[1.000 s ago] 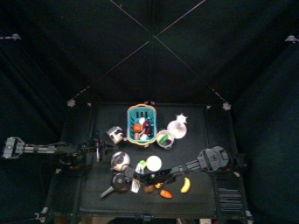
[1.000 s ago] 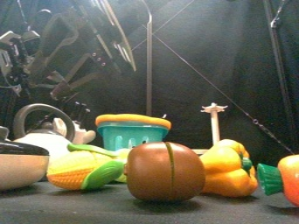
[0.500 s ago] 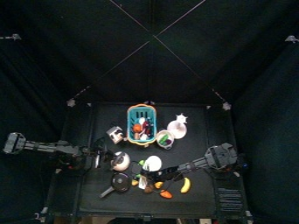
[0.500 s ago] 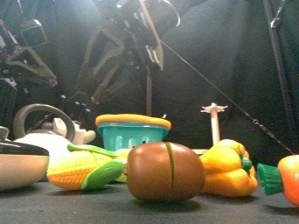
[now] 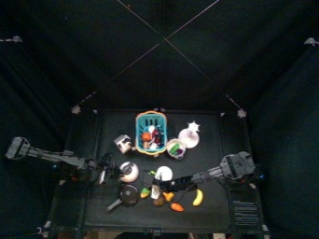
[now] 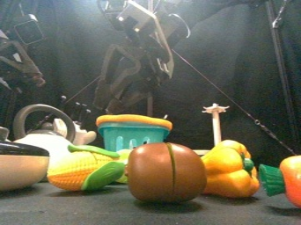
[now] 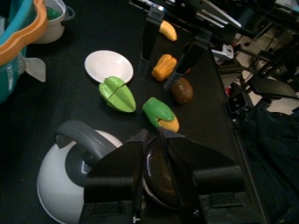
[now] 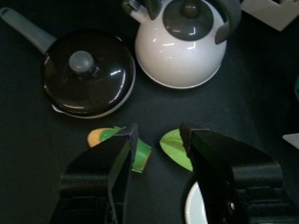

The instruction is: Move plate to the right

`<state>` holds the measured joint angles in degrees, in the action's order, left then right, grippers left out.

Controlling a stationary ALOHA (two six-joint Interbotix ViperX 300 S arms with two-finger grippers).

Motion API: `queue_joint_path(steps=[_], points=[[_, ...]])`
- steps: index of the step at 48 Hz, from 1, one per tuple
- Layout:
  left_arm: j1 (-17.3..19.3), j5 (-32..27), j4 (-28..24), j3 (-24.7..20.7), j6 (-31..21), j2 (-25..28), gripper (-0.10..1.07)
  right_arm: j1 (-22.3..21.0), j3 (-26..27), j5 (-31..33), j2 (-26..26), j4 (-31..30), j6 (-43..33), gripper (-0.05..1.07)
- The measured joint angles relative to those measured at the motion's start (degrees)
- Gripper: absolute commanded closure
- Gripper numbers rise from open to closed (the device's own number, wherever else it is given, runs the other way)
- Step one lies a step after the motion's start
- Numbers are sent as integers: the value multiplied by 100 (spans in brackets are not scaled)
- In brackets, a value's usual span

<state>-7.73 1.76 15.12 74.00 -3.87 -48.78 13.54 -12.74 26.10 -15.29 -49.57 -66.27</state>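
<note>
The plate (image 7: 108,66) is small, white and round. It lies flat on the table beside a green toy piece (image 7: 115,94), and shows in the top view (image 5: 163,175). My right gripper (image 8: 160,136) is open above the green piece (image 8: 176,147). The plate's edge (image 8: 195,206) shows low between its jaws, which hold nothing. My left gripper (image 7: 146,156) is partly open and empty over the white kettle (image 7: 68,178), apart from the plate. The plate is hidden in the front view.
A teal basket (image 5: 151,126) and a pale round object with a star (image 5: 189,137) stand behind the plate. A lidded black pan (image 8: 87,74), corn (image 7: 160,115), a brown fruit (image 6: 167,172) and a yellow pepper (image 6: 230,167) crowd the front.
In the front view an arm has swung from the upper left to the middle. In the top view both arms have shifted slightly. The plate has not moved.
</note>
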Motion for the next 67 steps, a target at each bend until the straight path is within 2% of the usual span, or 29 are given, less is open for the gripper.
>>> queue_joint_path(steps=[8, 11, 19, 29, 39, 67], points=[[281, -88, -9, -53, 0, 0, 12, -9, -123, 79, 123, 9, -18, 23], [360, -176, -9, -88, -9, 0, 9, 0, -193, 167, 185, 18, -26, 23], [510, -554, -9, -220, -9, 88, 9, 0, -378, 431, 360, 26, -35, 23], [703, -888, 70, -396, -9, 554, 9, 9, -536, 536, 510, 53, -44, 23], [905, -932, 79, -422, -18, 756, 9, 9, -563, 536, 519, 79, -44, 23], [914, -888, 193, -422, -9, 1143, 9, 9, -729, 598, 519, 237, -44, 23]])
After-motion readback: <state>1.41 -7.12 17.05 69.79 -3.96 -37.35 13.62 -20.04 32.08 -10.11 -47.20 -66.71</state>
